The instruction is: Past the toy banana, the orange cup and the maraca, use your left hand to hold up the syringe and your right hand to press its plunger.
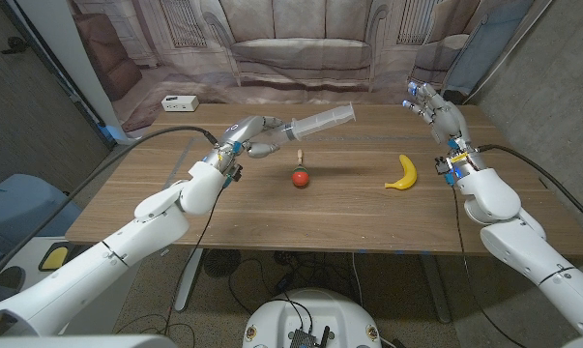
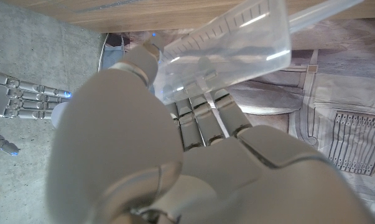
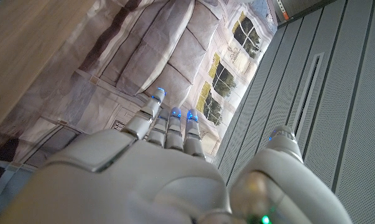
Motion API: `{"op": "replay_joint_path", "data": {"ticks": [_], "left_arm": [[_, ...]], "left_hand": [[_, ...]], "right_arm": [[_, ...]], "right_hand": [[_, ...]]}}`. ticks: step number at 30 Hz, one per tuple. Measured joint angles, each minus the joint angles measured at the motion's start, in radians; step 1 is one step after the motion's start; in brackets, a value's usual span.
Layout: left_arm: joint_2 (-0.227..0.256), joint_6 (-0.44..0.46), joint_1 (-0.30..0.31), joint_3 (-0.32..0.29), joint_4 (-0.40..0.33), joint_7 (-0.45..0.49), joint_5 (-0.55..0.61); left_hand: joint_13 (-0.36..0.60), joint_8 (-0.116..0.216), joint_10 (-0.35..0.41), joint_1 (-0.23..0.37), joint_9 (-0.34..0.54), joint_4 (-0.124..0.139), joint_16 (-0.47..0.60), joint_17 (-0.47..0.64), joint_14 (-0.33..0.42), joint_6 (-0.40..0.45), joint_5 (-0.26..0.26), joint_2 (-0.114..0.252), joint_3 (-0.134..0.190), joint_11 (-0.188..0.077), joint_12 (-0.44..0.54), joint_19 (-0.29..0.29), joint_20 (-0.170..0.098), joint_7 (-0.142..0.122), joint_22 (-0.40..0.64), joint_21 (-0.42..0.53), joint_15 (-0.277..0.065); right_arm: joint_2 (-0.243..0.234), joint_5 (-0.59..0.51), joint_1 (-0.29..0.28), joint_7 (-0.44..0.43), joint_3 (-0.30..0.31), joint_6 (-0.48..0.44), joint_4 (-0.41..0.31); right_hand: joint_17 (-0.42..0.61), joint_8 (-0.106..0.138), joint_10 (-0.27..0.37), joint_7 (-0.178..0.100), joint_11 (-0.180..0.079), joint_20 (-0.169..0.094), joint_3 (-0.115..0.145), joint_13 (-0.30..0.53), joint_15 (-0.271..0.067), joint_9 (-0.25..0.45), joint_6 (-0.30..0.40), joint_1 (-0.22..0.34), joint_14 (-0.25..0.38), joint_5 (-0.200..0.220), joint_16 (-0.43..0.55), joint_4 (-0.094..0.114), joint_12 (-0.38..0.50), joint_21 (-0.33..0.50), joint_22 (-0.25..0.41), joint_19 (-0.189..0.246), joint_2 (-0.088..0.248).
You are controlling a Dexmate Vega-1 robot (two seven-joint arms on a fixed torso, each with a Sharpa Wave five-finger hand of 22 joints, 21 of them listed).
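Syringe: the large clear plastic syringe [image 1: 315, 123] is lifted off the wooden worktop [image 1: 272, 208] over its far middle part, lying nearly level with a slight upward tilt toward the right far corner; its printed scale shows in the left wrist view [image 2: 227, 53].
Left hand: the left hand [image 1: 255, 135] grips the syringe at one end, fingers [image 2: 203, 115] wrapped over the barrel and thumb under it.
Right hand: the right hand [image 1: 438, 109] hangs above the far right corner with fingers [image 3: 168, 124] apart and nothing in them, well apart from the syringe.
Plunger: I cannot tell which end carries the plunger; a thin clear rod seems to leave the barrel in the left wrist view, but it is not plain.
Other things: a red-headed maraca with a wooden handle [image 1: 301, 174] lies near the middle of the worktop, a yellow toy banana [image 1: 402, 172] toward the right edge; a white box [image 1: 179, 101] sits by the far left corner.
Risk, grip: the hold is at one end only, so a push along the barrel would likely slide it through the fingers or swing the free end.
Risk, aim: the right hand must cross a wide gap; coming in off the axis would probably tip the syringe rather than drive the plunger.
Risk, drop: if the syringe slips it would fall near the maraca and may roll.
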Motion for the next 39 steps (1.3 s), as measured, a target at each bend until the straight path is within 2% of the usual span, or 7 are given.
{"op": "replay_joint_path", "data": {"ticks": [12,18,20,23,25,27,39], "left_arm": [[-0.032,-0.006,-0.007,0.0,0.033,0.037,-0.011],[-0.035,-0.018,-0.012,-0.006,0.035,0.043,-0.066],[-0.037,-0.014,-0.016,-0.007,0.035,0.04,-0.072],[-0.038,-0.004,-0.026,-0.005,0.035,0.034,-0.076],[-0.039,0.002,-0.033,-0.001,0.035,0.028,-0.076],[-0.04,0.005,-0.039,0.003,0.036,0.024,-0.076],[-0.055,-0.001,-0.1,0.035,0.067,0.003,-0.071]], "left_hand": [[0.005,-0.004,0.0,-0.002,0.001,-0.003,-0.003,0.0,0.004,0.007,0.0,0.002,0.003,0.0,0.0,0.0,0.0,0.0,0.001,0.0,0.003],[0.006,-0.005,0.0,-0.002,0.0,-0.003,-0.003,0.0,0.004,0.007,-0.002,0.002,0.003,0.0,-0.006,0.0,0.0,0.0,0.001,0.008,0.003],[0.006,-0.006,0.0,-0.002,0.0,-0.003,-0.003,0.0,0.004,0.007,-0.002,0.002,0.003,0.0,-0.006,0.0,0.0,0.0,0.001,0.008,0.003],[0.006,-0.008,0.0,-0.002,0.0,-0.003,-0.003,0.0,0.005,0.007,-0.004,0.002,0.003,0.0,-0.007,0.0,0.0,0.0,0.001,0.008,0.003],[0.006,-0.009,0.0,-0.002,0.0,-0.003,-0.003,0.0,0.005,0.007,-0.004,0.002,0.003,0.0,-0.007,-0.002,-0.002,0.0,0.001,0.008,0.002],[0.006,-0.009,0.002,-0.002,0.001,-0.003,-0.003,0.0,0.005,0.007,-0.004,0.002,0.003,-0.002,-0.007,-0.002,-0.002,0.0,0.001,0.008,0.002],[0.009,-0.013,0.005,-0.002,0.005,-0.003,-0.006,0.0,0.006,0.006,-0.007,0.002,0.003,-0.005,-0.012,-0.006,-0.006,0.0,0.0,0.008,0.001]], "right_arm": [[-0.011,-0.119,-0.008,-0.061,0.016,0.009,-0.017],[-0.006,-0.169,-0.004,-0.082,0.029,0.008,-0.041],[-0.003,-0.196,0.0,-0.095,0.029,0.008,-0.041],[0.002,-0.236,0.003,-0.116,0.029,0.008,-0.043],[0.005,-0.26,0.003,-0.128,0.031,0.008,-0.045],[0.007,-0.283,0.003,-0.14,0.035,0.009,-0.048],[0.002,-0.362,-0.007,-0.168,0.055,0.016,-0.057]], "right_hand": [[0.0,0.0,0.001,-0.001,-0.001,0.0,0.0,0.0,-0.005,0.0,0.001,0.0,0.006,0.0,0.0,0.0,0.0,0.0,0.0,0.0,0.0],[0.0,0.0,0.009,-0.018,-0.009,0.0,0.0,0.0,-0.017,0.0,0.007,0.0,0.013,0.0,0.0,0.0,0.0,0.0,0.0,0.001,0.0],[0.0,0.0,0.008,-0.018,-0.01,-0.016,0.002,0.0,-0.027,0.0,0.007,0.008,0.042,0.0,0.008,-0.001,0.0,0.005,0.0,0.025,0.014],[0.006,0.0,0.009,-0.024,-0.016,-0.013,0.009,0.0,-0.037,0.0,0.002,0.004,0.104,0.0,0.035,0.003,0.0,0.021,0.0,0.078,0.033],[0.007,0.0,0.017,-0.024,-0.023,-0.013,0.009,0.0,-0.041,0.0,0.002,0.009,0.117,0.0,0.039,0.003,0.0,0.024,0.0,0.092,0.038],[0.007,0.0,0.027,-0.031,-0.019,-0.013,0.012,0.0,-0.041,0.0,0.009,0.009,0.116,0.0,0.039,0.0,0.0,0.024,0.0,0.091,0.038],[0.007,0.004,0.043,-0.025,-0.014,-0.027,0.017,0.0,-0.043,0.0,0.036,0.015,0.103,0.0,0.026,-0.005,0.0,0.017,0.0,0.095,0.044]]}}
